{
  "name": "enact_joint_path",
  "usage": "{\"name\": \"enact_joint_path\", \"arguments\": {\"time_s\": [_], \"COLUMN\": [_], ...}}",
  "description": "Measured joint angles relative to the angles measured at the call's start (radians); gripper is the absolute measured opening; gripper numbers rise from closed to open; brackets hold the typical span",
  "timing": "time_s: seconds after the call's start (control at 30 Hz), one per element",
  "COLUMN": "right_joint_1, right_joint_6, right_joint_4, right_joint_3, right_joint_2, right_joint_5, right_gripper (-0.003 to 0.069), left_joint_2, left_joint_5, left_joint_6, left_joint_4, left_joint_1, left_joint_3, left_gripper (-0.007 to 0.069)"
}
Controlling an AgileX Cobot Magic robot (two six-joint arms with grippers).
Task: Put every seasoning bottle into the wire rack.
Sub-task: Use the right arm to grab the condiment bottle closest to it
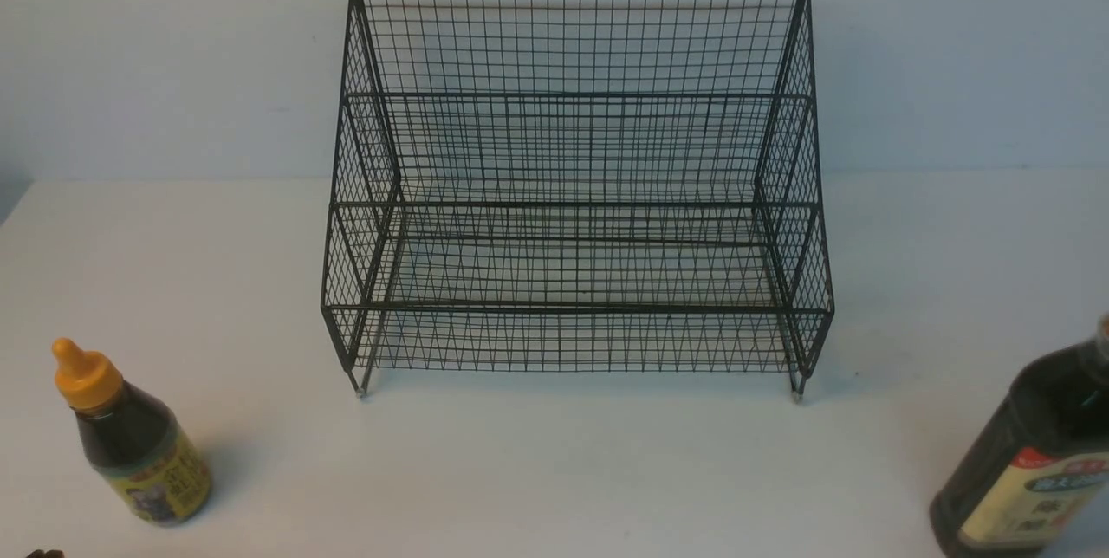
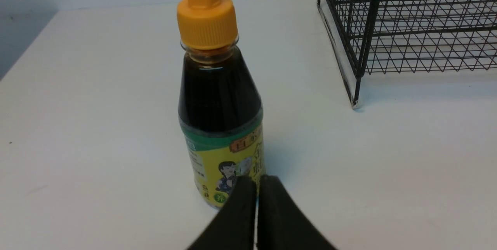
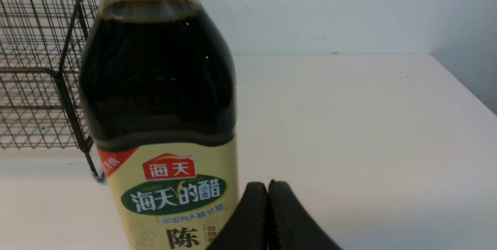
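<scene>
The black wire rack [image 1: 576, 185] stands empty at the middle back of the white table. The short bottle with orange pointed cap and yellow label [image 1: 134, 441] stands upright at the front left; it also shows in the left wrist view [image 2: 219, 98]. My left gripper [image 2: 257, 182] is shut and empty, just in front of this bottle's base. The tall dark bottle with cream-green label [image 1: 1035, 463] stands at the front right edge, its cap cut off; it also shows in the right wrist view [image 3: 159, 106]. My right gripper [image 3: 268, 184] is shut and empty, beside it.
The white table [image 1: 554, 471] meets a pale wall behind the rack. The rack's corner and foot show in the left wrist view [image 2: 357, 87] and in the right wrist view [image 3: 73, 98]. The table's right edge [image 3: 466, 87] lies beyond the tall bottle.
</scene>
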Motion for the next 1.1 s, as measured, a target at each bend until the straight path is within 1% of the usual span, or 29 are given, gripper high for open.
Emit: {"name": "enact_joint_path", "arguments": {"time_s": [0.07, 0.1, 0.13, 0.17, 0.2, 0.23, 0.27, 0.33, 0.37, 0.4, 0.47, 0.53, 0.57, 0.67, 0.7, 0.73, 0.8, 0.83, 0.87, 0.9, 0.93, 0.97, 1.03, 1.1], "right_joint_1": [0.000, 0.000, 0.000, 0.000, 0.000, 0.000, 0.000, 0.000, 0.000, 0.000, 0.000, 0.000, 0.000, 0.003, 0.004, 0.004, 0.004, 0.005, 0.005, 0.005, 0.005, 0.005, 0.006, 0.006], "right_joint_6": [0.005, 0.007, 0.024, 0.027, 0.037, 0.052, 0.055, 0.060, 0.060, 0.061, 0.063, 0.037, 0.031, -0.138, -0.221, -0.276, -0.375, -0.406, -0.457, -0.475, -0.479, -0.482, -0.469, -0.432], "right_joint_4": [0.092, 0.105, 0.230, 0.245, 0.324, 0.468, 0.514, 0.667, 0.679, 0.725, 0.860, 0.917, 0.921, 0.944, 0.943, 0.940, 0.929, 0.921, 0.895, 0.863, 0.857, 0.824, 0.711, 0.639], "right_joint_3": [0.002, 0.002, 0.003, 0.003, 0.003, 0.003, 0.003, 0.003, 0.003, 0.003, 0.003, 0.003, 0.003, -0.056, -0.114, -0.161, -0.265, -0.307, -0.408, -0.479, -0.508, -0.578, -0.756, -0.843], "right_joint_2": [0.000, 0.000, 0.000, 0.000, 0.000, 0.000, 0.000, 0.000, 0.000, 0.000, 0.000, 0.000, 0.000, 0.000, 0.000, 0.000, 0.011, 0.023, 0.072, 0.112, 0.121, 0.166, 0.297, 0.378], "right_joint_5": [-0.013, -0.015, -0.019, -0.019, -0.019, -0.023, -0.026, -0.035, -0.035, -0.042, -0.062, -0.073, -0.073, -0.021, 0.002, 0.013, 0.042, 0.058, 0.101, 0.155, 0.177, 0.239, 0.432, 0.563], "right_gripper": [-0.0015, -0.0015, -0.0015, -0.0015, -0.0015, -0.0015, -0.0015, -0.0015, -0.0015, -0.0015, -0.0015, -0.0015, -0.0015, -0.0015, -0.0015, -0.0015, -0.0015, -0.0015, -0.0015, -0.0015, -0.0015, -0.0015, -0.0008, 0.0001], "left_joint_2": [0.000, 0.000, 0.000, 0.000, 0.000, 0.000, 0.000, 0.000, 0.000, 0.000, 0.000, 0.000, 0.000, 0.000, 0.000, 0.000, 0.000, 0.000, 0.000, 0.000, 0.000, 0.000, 0.000, 0.000], "left_joint_5": [0.000, 0.000, 0.000, 0.000, 0.000, 0.000, 0.000, 0.000, 0.000, 0.000, 0.000, 0.000, 0.000, 0.000, 0.000, 0.000, 0.000, 0.000, 0.000, 0.000, 0.000, 0.000, 0.000, 0.000], "left_joint_6": [0.000, 0.000, 0.000, 0.000, 0.000, 0.000, 0.000, 0.000, 0.000, 0.000, 0.000, 0.000, 0.000, 0.000, 0.000, 0.000, 0.000, 0.000, 0.000, 0.000, 0.000, 0.000, 0.000, 0.000], "left_joint_4": [0.000, 0.000, 0.000, 0.000, 0.000, 0.000, 0.000, 0.000, 0.000, 0.000, 0.000, 0.000, 0.000, 0.000, 0.000, 0.000, 0.000, 0.000, 0.000, 0.000, 0.000, 0.000, 0.000, 0.000], "left_joint_1": [0.000, 0.000, 0.000, 0.000, 0.000, 0.000, 0.000, 0.000, 0.000, 0.000, 0.000, 0.000, 0.000, 0.000, 0.000, 0.000, 0.000, 0.000, 0.000, 0.000, 0.000, 0.000, 0.000, 0.000], "left_joint_3": [0.000, 0.000, 0.000, 0.000, 0.000, 0.000, 0.000, 0.000, 0.000, 0.000, 0.000, 0.000, 0.000, 0.000, 0.000, 0.000, 0.000, 0.000, 0.000, 0.000, 0.000, 0.000, 0.000, 0.000], "left_gripper": [-0.0005, -0.0005, -0.0005, -0.0005, -0.0005, -0.0005, -0.0005, -0.0005, -0.0005, -0.0005, -0.0005, -0.0005, -0.0005, -0.0005, -0.0005, -0.0005, -0.0005, -0.0005, -0.0005, -0.0005, -0.0005, -0.0005, -0.0005, -0.0005]}}
